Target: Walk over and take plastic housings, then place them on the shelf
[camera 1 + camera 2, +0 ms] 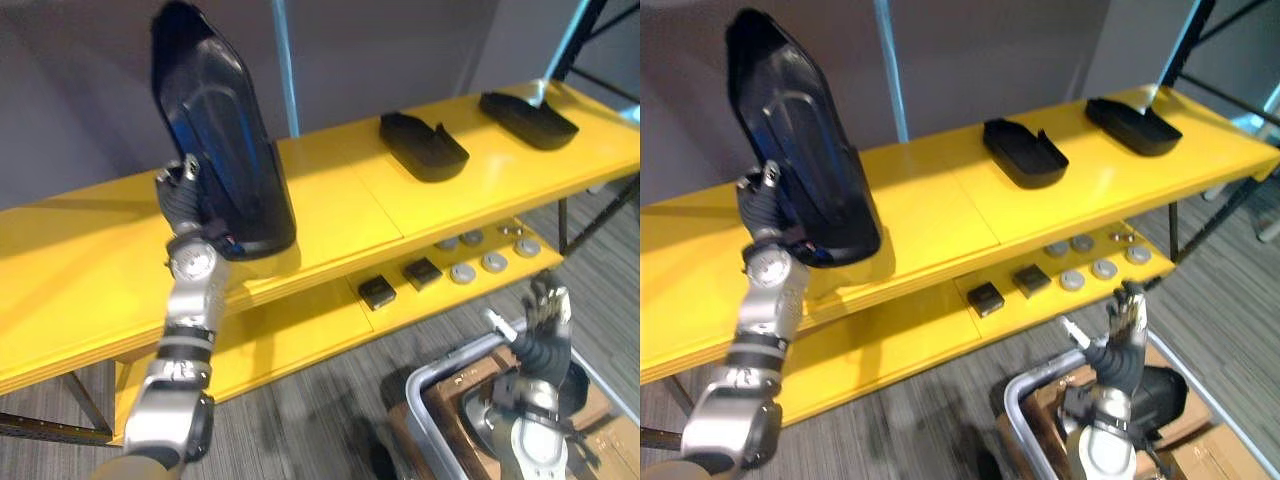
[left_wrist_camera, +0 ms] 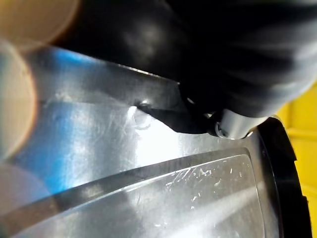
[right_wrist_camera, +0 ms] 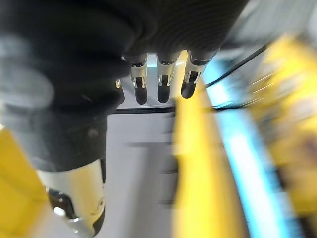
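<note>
Left eye view: left hand (image 1: pixel 185 195) raised at the yellow shelf (image 1: pixel 330 200), clamped on an upright plastic housing (image 1: pixel 215 130).
Its thumb presses the glossy face, and the lower end is at the shelf's top board. A second housing (image 1: pixel 422 145) and a third housing (image 1: pixel 527 118) lie flat further right on that board. Two black blocks (image 1: pixel 377 292) sit on the shelf's lower board. The right hand (image 1: pixel 545 320) is low before the shelf, fingers straight and apart.
</note>
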You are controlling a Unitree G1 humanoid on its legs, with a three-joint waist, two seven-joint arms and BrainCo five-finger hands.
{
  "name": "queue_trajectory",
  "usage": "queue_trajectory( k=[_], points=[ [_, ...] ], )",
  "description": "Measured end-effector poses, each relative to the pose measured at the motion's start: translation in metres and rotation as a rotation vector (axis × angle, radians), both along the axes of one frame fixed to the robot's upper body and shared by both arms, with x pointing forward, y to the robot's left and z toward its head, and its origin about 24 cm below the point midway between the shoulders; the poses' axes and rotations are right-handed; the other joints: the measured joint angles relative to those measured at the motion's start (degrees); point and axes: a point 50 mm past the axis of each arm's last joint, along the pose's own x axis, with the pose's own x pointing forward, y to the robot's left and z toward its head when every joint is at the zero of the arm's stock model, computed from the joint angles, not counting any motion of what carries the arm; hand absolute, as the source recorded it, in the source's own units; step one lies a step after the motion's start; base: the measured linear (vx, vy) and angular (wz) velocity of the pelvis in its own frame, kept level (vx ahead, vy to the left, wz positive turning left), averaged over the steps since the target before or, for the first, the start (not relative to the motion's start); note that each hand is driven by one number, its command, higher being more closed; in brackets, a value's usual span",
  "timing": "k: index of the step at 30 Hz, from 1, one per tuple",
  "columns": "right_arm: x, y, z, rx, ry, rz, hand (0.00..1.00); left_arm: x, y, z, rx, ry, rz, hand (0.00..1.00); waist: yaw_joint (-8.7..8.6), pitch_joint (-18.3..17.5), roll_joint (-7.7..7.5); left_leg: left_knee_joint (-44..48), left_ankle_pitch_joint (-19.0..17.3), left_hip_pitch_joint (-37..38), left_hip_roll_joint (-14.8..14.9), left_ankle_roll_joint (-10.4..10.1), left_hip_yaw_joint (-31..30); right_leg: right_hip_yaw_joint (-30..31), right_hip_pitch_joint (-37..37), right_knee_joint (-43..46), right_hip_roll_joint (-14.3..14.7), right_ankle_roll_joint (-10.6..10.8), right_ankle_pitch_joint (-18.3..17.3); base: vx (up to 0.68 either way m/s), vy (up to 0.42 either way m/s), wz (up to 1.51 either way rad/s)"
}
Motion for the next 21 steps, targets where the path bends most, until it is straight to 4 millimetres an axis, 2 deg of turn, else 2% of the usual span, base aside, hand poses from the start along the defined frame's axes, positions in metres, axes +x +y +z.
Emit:
queue_trajectory(
  k=[2,5,8,15,16,21],
  points=[
    [-0.017,0.006,-0.029,0.024,0.146,0.031,0.0,0.001,0.018,0.023,0.033,-0.007,0.038,1.0,-1.37,2.7,-0.15,0.8,0.0,-1.4,0.1,-0.1,0.6,0.4,-1.0,-0.5,0.0,-0.1,0.6,0.02,0.004,-0.17],
    [-0.03,0.015,-0.042,0.021,0.224,0.083,0.0,0.0,0.031,0.046,0.091,-0.016,0.07,1.0,-1.41,5.1,-0.62,1.2,0.0,-2.8,0.3,-0.1,1.5,1.3,-2.8,-0.5,0.3,-0.2,1.0,0.02,0.008,-0.12],
    [-0.034,0.018,-0.045,-0.008,0.25,0.096,0.0,-0.002,0.043,0.062,0.126,-0.008,0.097,1.0,-1.78,7.3,-1.19,1.4,0.0,-3.7,0.4,-0.1,1.8,1.7,-3.7,-0.5,0.4,-0.2,1.2,0.03,0.034,-0.08],
    [-0.033,0.031,-0.045,0.013,0.241,0.121,0.0,-0.001,0.063,0.068,0.132,0.074,0.125,1.0,-1.31,9.2,-1.76,1.6,-0.2,-5.9,0.7,-0.3,2.6,2.3,-6.3,-0.4,0.7,-0.3,1.3,0.03,0.041,-0.04],
    [-0.032,0.034,-0.042,0.018,0.229,0.131,0.0,-0.001,0.062,0.072,0.128,0.072,0.122,0.0,-1.05,9.8,-1.85,1.6,-0.2,-6.0,0.7,-0.3,2.7,2.5,-6.4,-0.4,0.8,-0.4,1.4,0.04,0.038,-0.08],
    [-0.03,0.046,-0.041,0.039,0.218,0.175,0.0,0.0,0.062,0.084,0.127,0.073,0.122,0.0,-0.87,10.2,-1.88,1.8,-0.2,-7.4,0.8,-0.4,2.9,2.8,-7.9,-0.2,0.9,-0.4,1.4,0.03,0.038,-0.03]
  ],
)
